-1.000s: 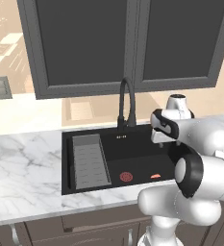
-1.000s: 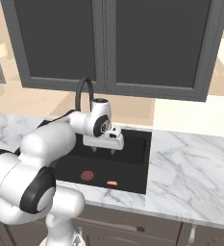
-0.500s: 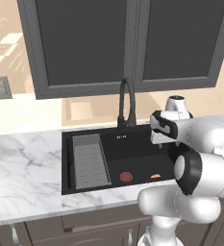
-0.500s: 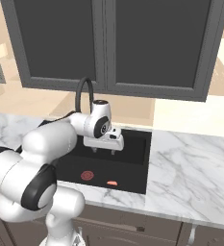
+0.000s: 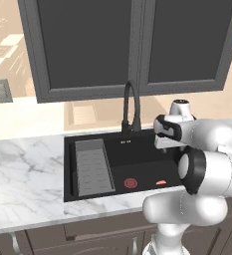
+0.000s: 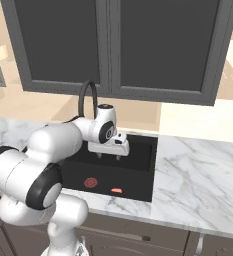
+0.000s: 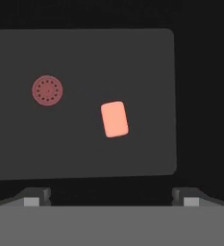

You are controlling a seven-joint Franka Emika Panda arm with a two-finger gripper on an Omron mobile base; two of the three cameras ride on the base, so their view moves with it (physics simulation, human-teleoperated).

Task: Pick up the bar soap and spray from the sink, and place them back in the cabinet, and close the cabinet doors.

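The bar soap [image 7: 114,118] is a small salmon-pink bar lying flat on the floor of the black sink [image 7: 147,62]. From the base it shows near the basin's front right [image 5: 161,183] [image 6: 116,190]. My gripper [image 6: 108,156] [image 5: 163,147] hangs over the sink [image 5: 142,159], pointing straight down. Its jaws are open and hold nothing. In the hand view the two fingertips [image 7: 36,194] stand wide apart, with the soap straight ahead between them and well below. The spray is out of view; the cabinet and its closed doors show above the sink.
A round dark-red drain disc [image 7: 47,90] [image 5: 131,183] sits left of the soap. A grey ribbed tray [image 5: 92,167] lies in the sink's left part, and a black gooseneck faucet [image 5: 130,107] rises behind. Grey-framed doors with dark panes [image 5: 137,45] hang above the marble counter [image 5: 23,174].
The gripper has sunk slightly toward the sink and stays open. The soap has not moved.
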